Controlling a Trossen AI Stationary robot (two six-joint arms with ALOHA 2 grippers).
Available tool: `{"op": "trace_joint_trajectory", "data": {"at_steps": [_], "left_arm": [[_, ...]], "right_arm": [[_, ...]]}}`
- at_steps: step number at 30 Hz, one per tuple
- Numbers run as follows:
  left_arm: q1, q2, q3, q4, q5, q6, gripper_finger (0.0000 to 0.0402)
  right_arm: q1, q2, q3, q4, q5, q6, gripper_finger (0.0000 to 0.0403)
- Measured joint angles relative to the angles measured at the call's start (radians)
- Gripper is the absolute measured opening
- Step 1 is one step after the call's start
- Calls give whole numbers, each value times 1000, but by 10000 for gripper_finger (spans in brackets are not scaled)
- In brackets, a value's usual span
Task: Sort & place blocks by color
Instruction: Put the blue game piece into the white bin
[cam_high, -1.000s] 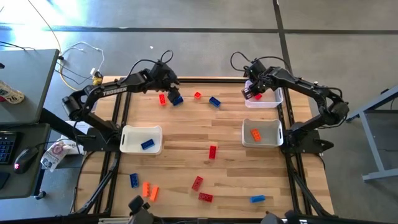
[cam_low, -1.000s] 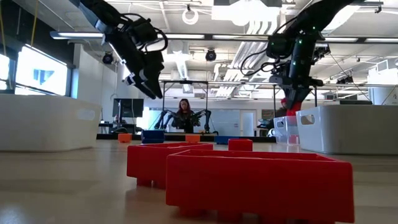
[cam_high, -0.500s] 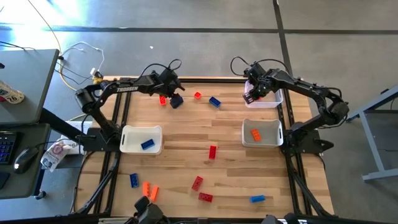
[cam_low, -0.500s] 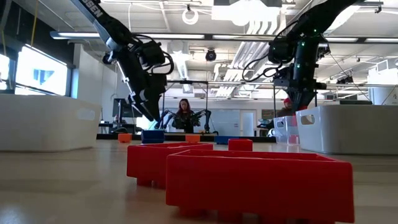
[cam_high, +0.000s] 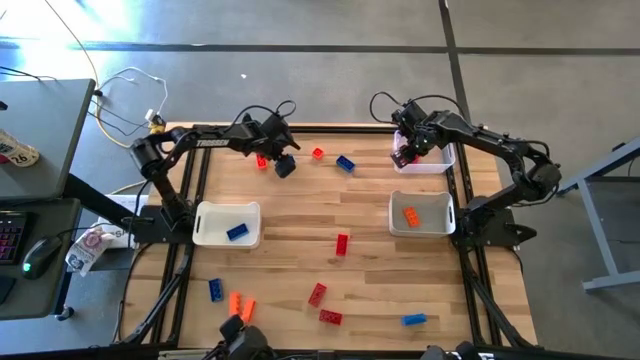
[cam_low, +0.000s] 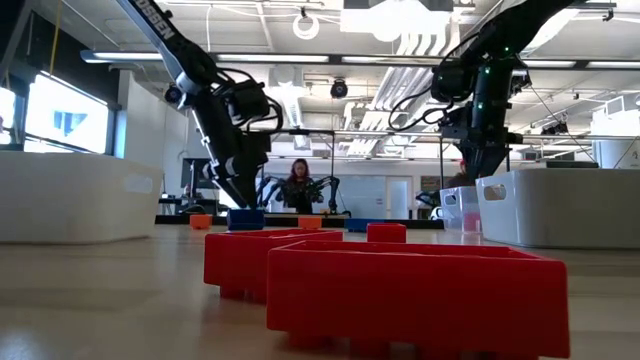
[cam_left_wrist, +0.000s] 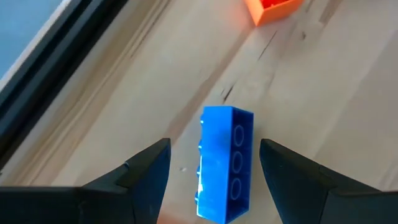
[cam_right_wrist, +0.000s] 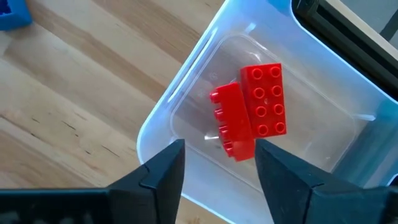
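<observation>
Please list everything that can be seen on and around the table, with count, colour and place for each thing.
table: one, light wood, under everything.
white bins: two; the left one holds a blue block, the right one holds an orange block.
clear bin: one, far right corner; two red blocks inside.
loose blue blocks: four; far side, near side.
loose red blocks: three, near half.
loose orange blocks: two, near left.
red-or-orange blocks: two, far side.
person: one, far in the room.
left gripper: open, astride a blue block.
right gripper: open, above the clear bin.
</observation>
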Motion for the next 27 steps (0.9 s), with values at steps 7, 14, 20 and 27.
{"op": "trace_joint_trajectory", "data": {"at_steps": [7, 14, 20, 27], "left_arm": [[0, 54, 0, 2, 1, 0, 232], [0, 85, 0, 20, 1, 0, 226], [0, 86, 0, 19, 2, 0, 171], [0, 85, 0, 19, 2, 0, 73]], "right_arm": [[0, 0, 0, 3, 0, -8, 181], [0, 0, 0, 6, 0, -8, 181], [0, 0, 0, 6, 0, -8, 181], [0, 0, 0, 5, -1, 2, 181]]}}
